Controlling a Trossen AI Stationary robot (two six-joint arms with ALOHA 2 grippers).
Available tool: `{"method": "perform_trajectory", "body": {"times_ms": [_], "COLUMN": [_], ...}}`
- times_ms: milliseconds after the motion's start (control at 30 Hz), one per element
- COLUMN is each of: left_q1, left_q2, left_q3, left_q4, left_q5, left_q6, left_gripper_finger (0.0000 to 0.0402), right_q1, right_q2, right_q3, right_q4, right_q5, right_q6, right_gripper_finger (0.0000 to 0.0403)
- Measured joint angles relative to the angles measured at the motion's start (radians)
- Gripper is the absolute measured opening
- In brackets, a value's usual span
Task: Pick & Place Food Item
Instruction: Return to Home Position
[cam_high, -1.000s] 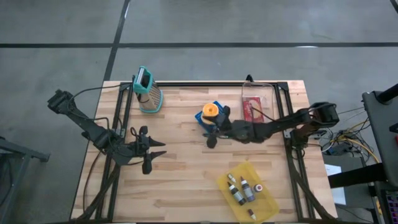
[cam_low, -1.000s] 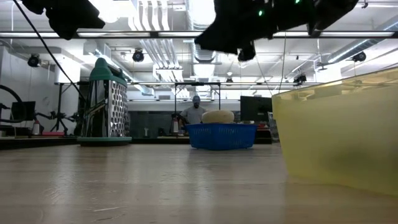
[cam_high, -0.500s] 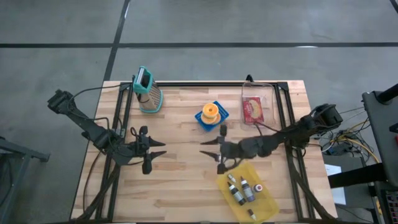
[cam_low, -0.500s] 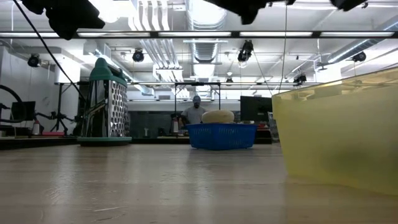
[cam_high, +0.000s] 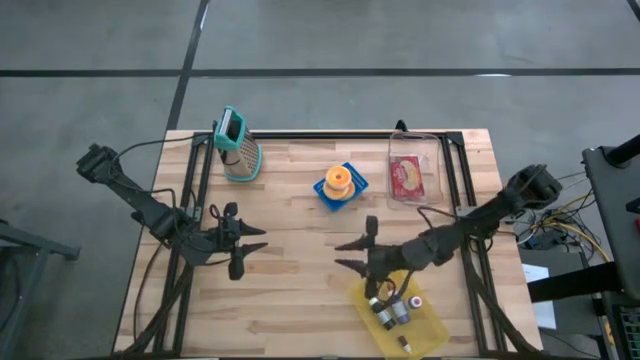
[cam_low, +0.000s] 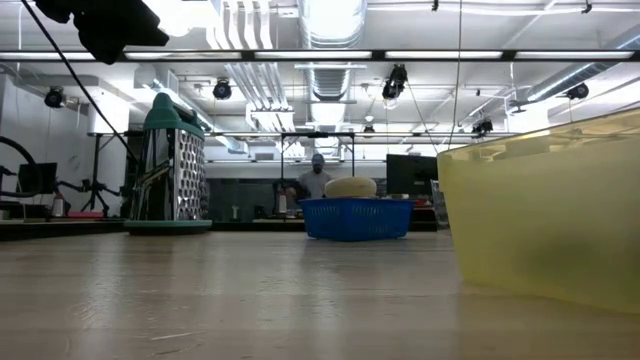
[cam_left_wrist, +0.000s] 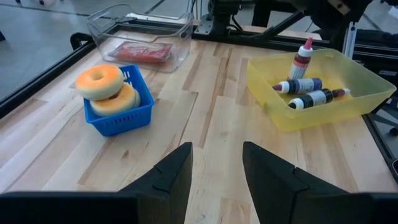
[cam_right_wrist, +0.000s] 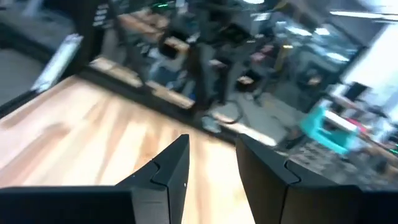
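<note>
A blue basket (cam_high: 340, 187) with two orange-glazed donuts (cam_left_wrist: 99, 79) stands on the table's far middle; it also shows in the low view (cam_low: 355, 218). My right gripper (cam_high: 348, 254) is open and empty, held above the table just beyond the yellow bin (cam_high: 398, 308), its fingers pointing toward the table's left. Its wrist view shows the open fingers (cam_right_wrist: 211, 168) over bare wood. My left gripper (cam_high: 255, 245) is open and empty at the table's left, pointing right; its fingers (cam_left_wrist: 214, 177) face the basket and bin.
A clear container (cam_high: 408, 172) with a red packet stands at the far right. The yellow bin (cam_left_wrist: 317, 87) holds several small bottles. A teal-framed grater (cam_high: 238, 145) stands at the far left. A person (cam_low: 316, 180) stands far behind the table.
My right gripper has gone from beside the blue basket toward the table's near edge, ending by the yellow bin's far corner, and has left the low view. It carries nothing. The donuts stay in the basket.
</note>
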Motion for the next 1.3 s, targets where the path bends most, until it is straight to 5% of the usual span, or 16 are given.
{"method": "perform_trajectory", "body": {"times_ms": [200,533,800,1300], "left_q1": [0.000,0.000,0.000,0.000], "left_q2": [0.000,0.000,0.000,0.000], "left_q3": [0.000,0.000,0.000,0.000], "left_q4": [0.000,-0.001,-0.001,0.003], "left_q5": [0.000,0.000,0.000,0.008], "left_q6": [0.000,0.000,0.000,-0.102], "left_gripper_finger": [0.0149,0.0149,0.0149,0.0149], "right_q1": [-0.055,-0.071,-0.073,-0.073], "right_q2": [-0.173,-0.393,-0.444,-0.443], "right_q3": [-0.043,-0.179,-0.269,-0.277], "right_q4": [-0.215,-0.162,-0.143,-0.123], "right_q5": [-0.059,-0.104,-0.062,-0.153], "right_q6": [0.103,0.088,0.017,0.023], "right_gripper_finger": [0.0125,0.0125,0.0125,0.0125]}}
